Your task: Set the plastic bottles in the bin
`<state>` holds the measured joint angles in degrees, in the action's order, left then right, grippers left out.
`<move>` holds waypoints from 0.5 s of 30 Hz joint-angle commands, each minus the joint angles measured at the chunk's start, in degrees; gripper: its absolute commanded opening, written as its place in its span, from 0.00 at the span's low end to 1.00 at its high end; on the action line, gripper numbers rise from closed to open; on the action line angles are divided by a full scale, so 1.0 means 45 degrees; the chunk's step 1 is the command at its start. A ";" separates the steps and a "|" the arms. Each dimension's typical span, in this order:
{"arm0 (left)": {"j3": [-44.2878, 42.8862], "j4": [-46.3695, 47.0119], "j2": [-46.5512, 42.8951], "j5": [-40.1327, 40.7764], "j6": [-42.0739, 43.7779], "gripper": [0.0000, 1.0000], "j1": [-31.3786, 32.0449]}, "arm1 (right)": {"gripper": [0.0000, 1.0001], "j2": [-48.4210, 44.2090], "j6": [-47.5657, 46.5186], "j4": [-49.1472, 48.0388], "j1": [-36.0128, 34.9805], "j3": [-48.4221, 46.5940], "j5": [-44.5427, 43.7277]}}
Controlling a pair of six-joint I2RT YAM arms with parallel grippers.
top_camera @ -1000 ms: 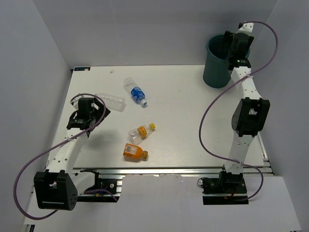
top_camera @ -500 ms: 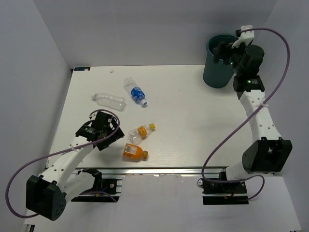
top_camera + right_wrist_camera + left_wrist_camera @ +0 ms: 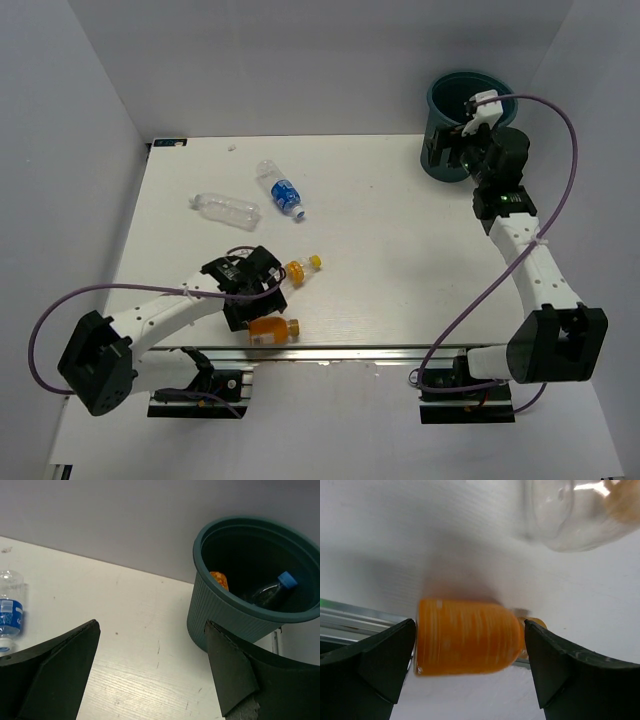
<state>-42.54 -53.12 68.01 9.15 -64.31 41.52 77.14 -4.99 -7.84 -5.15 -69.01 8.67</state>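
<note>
Orange bottle point(image 3: 272, 327) lies on its side at the tabletop's point(image 3: 390, 260) near edge, right between the fingers of the left end effector point(image 3: 469, 627). That end effector is spread wide and straddles the bottle, not clamped on it. Orange-labelled bottle point(image 3: 298, 268) lies just beyond. Clear bottle point(image 3: 228, 208) and blue-labelled bottle point(image 3: 282, 190) lie further back, well apart from both end effectors. Bin point(image 3: 225, 615) stands at the far right, holding a blue-capped bottle point(image 3: 274, 590) and an orange object point(image 3: 219, 580). Right end effector point(image 3: 151, 625) is wide open and empty, hovering beside the bin.
</note>
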 commanded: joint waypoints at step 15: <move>-0.0193 0.0672 0.0786 0.0954 -0.0513 0.98 0.0813 | 0.89 -0.1791 -0.3198 0.0192 -0.0319 0.1059 0.7291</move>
<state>-42.57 -51.81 72.01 10.66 -66.87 44.86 71.64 -10.07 -10.74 -5.13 -63.64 19.53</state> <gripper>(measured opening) 0.983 0.895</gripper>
